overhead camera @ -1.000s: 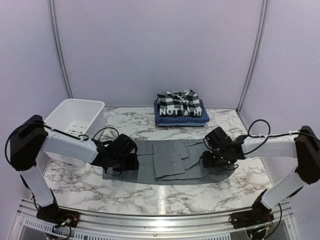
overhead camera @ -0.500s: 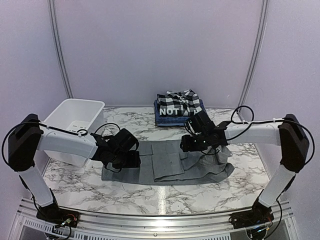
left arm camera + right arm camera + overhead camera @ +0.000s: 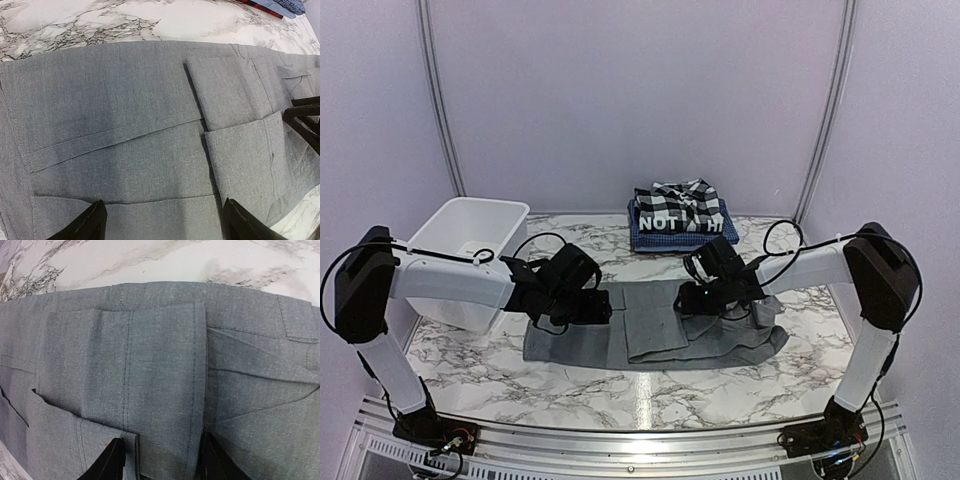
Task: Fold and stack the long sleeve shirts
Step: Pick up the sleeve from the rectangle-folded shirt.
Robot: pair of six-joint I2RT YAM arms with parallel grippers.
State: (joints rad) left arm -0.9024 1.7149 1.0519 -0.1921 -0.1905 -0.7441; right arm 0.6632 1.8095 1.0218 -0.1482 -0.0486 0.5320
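Presently left gripper (image 3: pixel 164 216) hangs spread wide above the grey shirt (image 3: pixel 125 100); right gripper (image 3: pixel 162 457) straddles its fold, grip unclear.

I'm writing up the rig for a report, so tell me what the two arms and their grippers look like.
Both arms match: the left arm and right arm have smooth white links joined by bulky black joints. Thin black cables loop loosely near each wrist. The left gripper and right gripper are black, each with two tapering fingers. No markings show.
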